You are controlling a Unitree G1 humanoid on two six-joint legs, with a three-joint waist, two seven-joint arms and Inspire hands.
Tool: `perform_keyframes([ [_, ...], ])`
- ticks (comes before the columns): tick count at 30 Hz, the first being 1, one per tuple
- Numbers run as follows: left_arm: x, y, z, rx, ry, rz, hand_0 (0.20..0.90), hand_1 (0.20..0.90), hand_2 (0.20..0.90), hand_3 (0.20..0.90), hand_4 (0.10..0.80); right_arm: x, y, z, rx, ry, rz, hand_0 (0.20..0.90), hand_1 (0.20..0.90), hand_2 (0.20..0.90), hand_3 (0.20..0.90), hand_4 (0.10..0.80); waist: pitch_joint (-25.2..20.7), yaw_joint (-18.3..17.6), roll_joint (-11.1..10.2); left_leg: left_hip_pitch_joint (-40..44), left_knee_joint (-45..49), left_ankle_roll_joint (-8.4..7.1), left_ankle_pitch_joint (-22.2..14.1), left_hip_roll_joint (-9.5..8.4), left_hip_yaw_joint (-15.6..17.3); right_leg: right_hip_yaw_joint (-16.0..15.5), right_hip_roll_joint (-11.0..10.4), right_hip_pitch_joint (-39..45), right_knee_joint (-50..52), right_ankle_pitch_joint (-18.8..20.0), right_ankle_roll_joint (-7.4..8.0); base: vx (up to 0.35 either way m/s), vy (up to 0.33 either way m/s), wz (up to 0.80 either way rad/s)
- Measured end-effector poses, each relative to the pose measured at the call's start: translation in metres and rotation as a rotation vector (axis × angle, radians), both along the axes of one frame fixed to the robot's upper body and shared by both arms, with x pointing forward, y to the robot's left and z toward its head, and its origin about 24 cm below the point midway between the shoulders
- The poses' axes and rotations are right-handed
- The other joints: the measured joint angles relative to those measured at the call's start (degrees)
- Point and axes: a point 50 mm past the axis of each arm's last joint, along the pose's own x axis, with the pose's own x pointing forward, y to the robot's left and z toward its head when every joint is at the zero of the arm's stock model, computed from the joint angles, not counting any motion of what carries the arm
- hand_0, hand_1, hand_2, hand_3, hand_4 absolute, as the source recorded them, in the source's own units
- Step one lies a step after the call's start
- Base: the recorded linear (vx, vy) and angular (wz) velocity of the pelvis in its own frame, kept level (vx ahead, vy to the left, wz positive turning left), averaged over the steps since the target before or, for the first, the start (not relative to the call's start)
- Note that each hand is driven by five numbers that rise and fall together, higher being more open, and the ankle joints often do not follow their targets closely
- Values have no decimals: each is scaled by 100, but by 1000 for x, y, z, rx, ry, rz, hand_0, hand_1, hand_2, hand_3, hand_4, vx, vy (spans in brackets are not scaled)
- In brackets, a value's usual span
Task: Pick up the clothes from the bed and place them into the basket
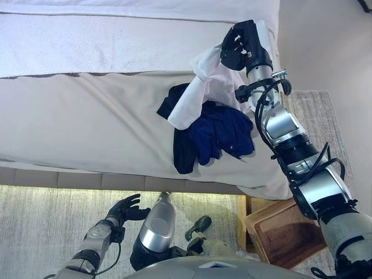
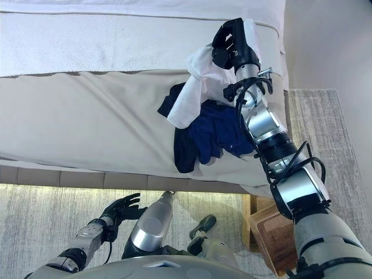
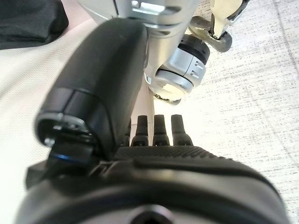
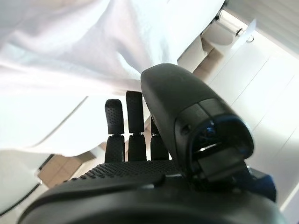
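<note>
- White garment (image 1: 200, 87) hangs from our right hand (image 1: 241, 46), fingers curled round it, upper right of frame.
- We lift it clear of the blue clothes (image 1: 224, 131) on the bed (image 1: 87, 116).
- Then we swing to the basket (image 1: 285, 229), lower right.
- Left hand (image 1: 125, 209) idles, fingers relaxed.

light: bright, even | glow: strip under bed (image 1: 87, 116) edge | wrist views: near parts blurred

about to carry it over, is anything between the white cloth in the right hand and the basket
Nothing visible blocks it. The right hand holds the white garment above the bed; the basket sits on the floor beside the bed's edge, partly hidden behind the right arm. Dark clothes remain below.
</note>
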Motion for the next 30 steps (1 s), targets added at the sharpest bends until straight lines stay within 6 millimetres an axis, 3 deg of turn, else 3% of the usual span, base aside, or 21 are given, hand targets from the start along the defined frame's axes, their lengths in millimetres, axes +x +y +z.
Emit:
perform_keyframes([
  [3,-6,0,-3,5,14,8,900,900,900,900,800,-7,2,1,23,-38,20,300,300,300,200,100,-62,-76,-6,29,5,6,-8,-3,58,38,-23,9,0,1,0,2,-12,-8],
  [5,-10,2,-5,10,30,20,900,900,900,900,800,-13,6,10,48,-112,36,300,300,300,200,100,-66,-119,-10,48,46,103,62,-5,109,86,-43,17,7,9,-6,-82,12,-12],
  [8,-13,2,-6,26,40,17,900,900,900,900,800,-28,-2,37,92,-273,22,300,300,300,200,100,-77,-225,-11,69,61,110,31,10,190,168,-43,1,13,9,-8,-19,-22,-13],
  [10,-12,3,-6,33,44,17,900,900,900,900,800,-38,-15,54,135,-391,-20,300,300,300,200,100,-86,-307,-11,159,65,127,-4,27,283,271,-65,-5,21,10,-8,-1,22,-21],
  [16,-41,11,-16,48,169,53,900,900,900,900,800,-90,-81,123,159,-789,-275,300,300,300,200,100,-432,-956,-5,550,-123,334,-77,24,918,853,-187,-83,232,30,-28,15,3,-50],
  [20,-60,16,-20,64,243,44,900,900,900,900,800,-108,-109,140,186,-885,-389,300,300,300,200,100,-957,-1544,32,842,-285,356,-90,103,1302,1249,-137,-52,222,55,-39,7,-41,-51],
  [24,-56,14,-20,62,265,-5,900,900,900,900,800,-111,-129,132,129,-828,-446,300,300,300,200,100,-1463,-2077,176,1015,-292,360,-185,208,1568,1556,-24,-15,140,62,-49,-6,-96,-43],
  [30,-46,-4,-21,15,251,-78,900,900,900,900,800,-93,-147,74,-18,-494,-435,300,300,300,200,100,-1910,-2472,313,1137,-323,231,-315,450,1932,1854,102,-78,-26,44,-74,-1,-132,-45],
])
